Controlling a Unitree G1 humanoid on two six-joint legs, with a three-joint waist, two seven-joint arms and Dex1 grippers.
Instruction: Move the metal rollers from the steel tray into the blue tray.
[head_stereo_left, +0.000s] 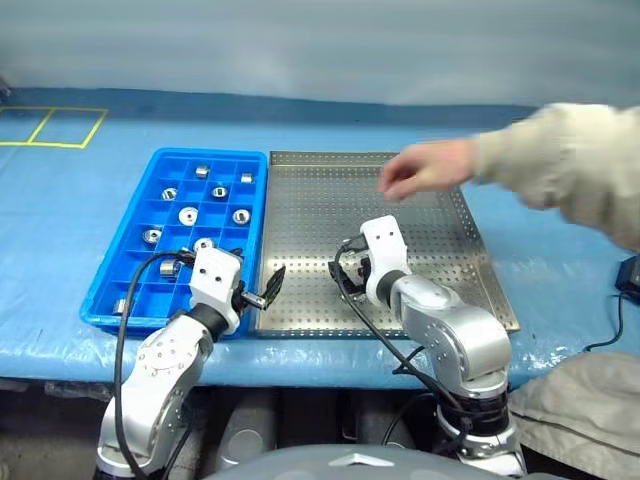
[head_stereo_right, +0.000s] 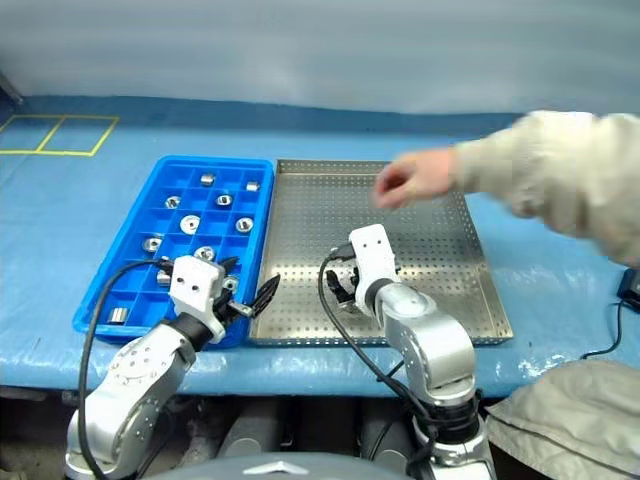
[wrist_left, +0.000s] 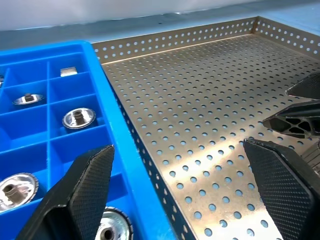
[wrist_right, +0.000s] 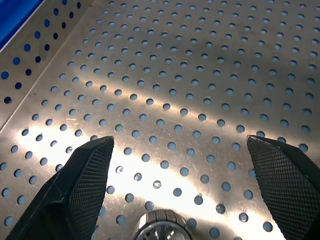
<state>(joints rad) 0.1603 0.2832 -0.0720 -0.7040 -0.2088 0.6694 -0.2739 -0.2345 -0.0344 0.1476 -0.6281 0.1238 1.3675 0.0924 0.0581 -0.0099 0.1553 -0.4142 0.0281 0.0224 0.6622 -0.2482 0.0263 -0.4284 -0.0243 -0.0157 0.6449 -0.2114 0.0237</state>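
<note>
Left gripper: spread wide, empty, lower centre, over the blue tray's near right corner.
Right gripper: spread wide, over steel tray, centre.
Metal rollers: in blue compartments, left; one between right fingers.
Person's hand: upper right.

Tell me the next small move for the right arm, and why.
Probably ease the right gripper down over the metal roller lying on the steel tray and close on it. The fingers stand wide open with the roller low between them, not yet gripped. A person's hand hovers over the tray's far side, so keep the move short.
</note>
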